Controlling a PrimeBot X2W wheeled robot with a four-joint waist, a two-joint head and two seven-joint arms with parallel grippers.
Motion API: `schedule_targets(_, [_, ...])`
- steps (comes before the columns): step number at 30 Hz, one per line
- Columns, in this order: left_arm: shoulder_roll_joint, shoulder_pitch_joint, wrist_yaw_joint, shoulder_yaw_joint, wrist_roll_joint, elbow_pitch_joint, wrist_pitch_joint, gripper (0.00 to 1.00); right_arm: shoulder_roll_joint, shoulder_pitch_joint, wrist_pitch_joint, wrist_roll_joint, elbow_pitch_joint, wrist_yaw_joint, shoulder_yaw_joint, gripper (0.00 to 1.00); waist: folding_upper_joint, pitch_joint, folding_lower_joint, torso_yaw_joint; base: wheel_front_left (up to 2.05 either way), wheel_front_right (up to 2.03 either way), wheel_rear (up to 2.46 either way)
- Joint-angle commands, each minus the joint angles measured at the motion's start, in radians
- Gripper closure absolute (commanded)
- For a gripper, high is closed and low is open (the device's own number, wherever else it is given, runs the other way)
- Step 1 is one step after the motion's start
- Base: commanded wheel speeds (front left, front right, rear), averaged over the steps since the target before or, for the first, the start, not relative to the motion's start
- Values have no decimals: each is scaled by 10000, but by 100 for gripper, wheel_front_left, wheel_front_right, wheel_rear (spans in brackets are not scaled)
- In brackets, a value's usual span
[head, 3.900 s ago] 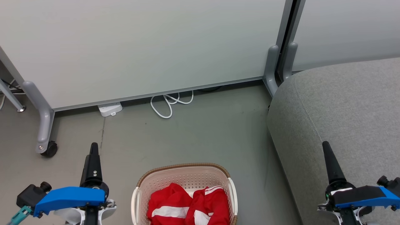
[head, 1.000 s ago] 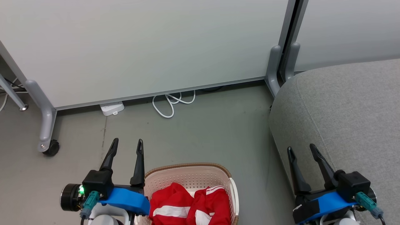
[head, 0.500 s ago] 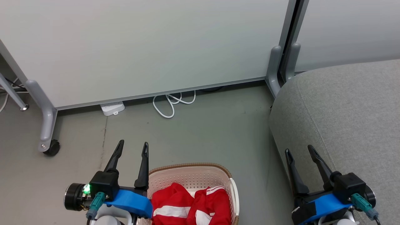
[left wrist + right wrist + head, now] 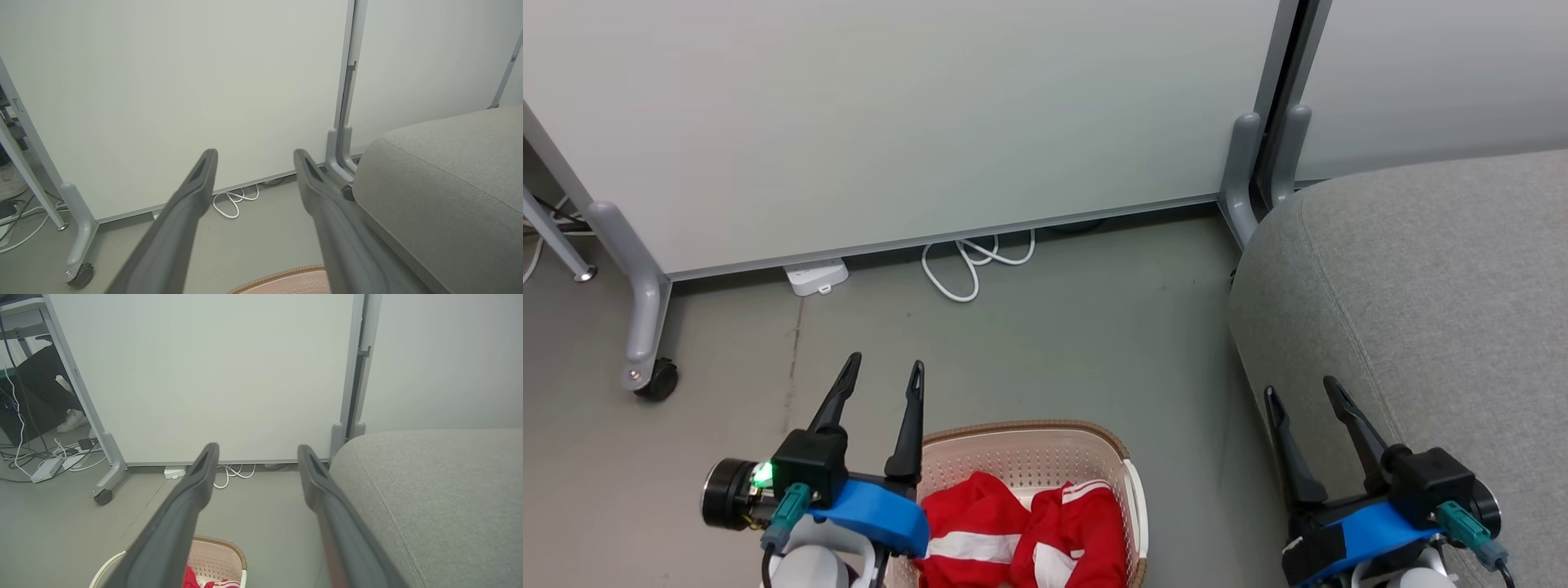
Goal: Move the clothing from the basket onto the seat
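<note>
The cream-white basket (image 4: 1029, 457) with its brown rim stands on the floor at the bottom centre of the head view. Red clothing (image 4: 1013, 535) with white stripes lies bunched inside it; a corner of red clothing (image 4: 188, 579) peeks in the right wrist view inside the basket (image 4: 220, 555). My left gripper (image 4: 885, 371) hovers open over the basket's left rim, empty. My right gripper (image 4: 1300, 392) is open and empty at the grey seat's (image 4: 1437, 310) front-left edge. The seat (image 4: 445, 192) fills the right of the left wrist view, and the seat (image 4: 441, 490) sits right in the right wrist view.
A white partition panel (image 4: 890, 122) on grey legs with a castor (image 4: 654, 380) blocks the far side. A white cable (image 4: 968, 265) and power adapter (image 4: 814, 276) lie at its base. A person's shoe (image 4: 71, 420) and cables show behind the panel, left.
Both grippers have turned from edge-on to showing two spread fingers. The left gripper has drifted right and forward toward the basket's rim. The head camera has shifted slightly.
</note>
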Motion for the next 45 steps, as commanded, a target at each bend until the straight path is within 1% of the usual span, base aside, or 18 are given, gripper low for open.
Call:
schedule_targets(1, [44,-199,-61,-62,83,96,-44,0,-59,-146,-56,-38,-21,4,25,0,-1,89,0,-49,0,0,0])
schedule_targets(10, [472,-1529,-247,-788,152,1527,-39,0,-57,-643,-54,18,-134,4,178,0,-1,1080,0,-514,0,0,0])
schedule_targets(15, [842,-2363,-242,-1598,51,2508,-39,0,-53,-1116,-50,52,-217,4,302,0,-1,1845,0,-904,0,0,0])
schedule_targets(20, [1354,-3302,-246,-2873,-197,3563,-36,0,-50,-1661,-50,75,-361,4,333,0,-1,2641,0,-1238,0,0,0])
schedule_targets(28, [1967,-4736,-243,-4913,-820,5125,-37,0,-47,-2479,-50,110,-623,4,399,0,-1,4016,0,-1600,0,0,0])
schedule_targets(38, [2256,-6248,-243,-7969,-1504,7050,-6,0,-47,-3599,-48,147,-926,4,648,0,-1,5711,0,-1855,0,0,0])
schedule_targets(45, [2583,-7112,-243,-9820,-2139,7877,466,0,-48,-4338,-48,229,-1228,4,836,0,-1,6823,0,-2054,0,0,0])
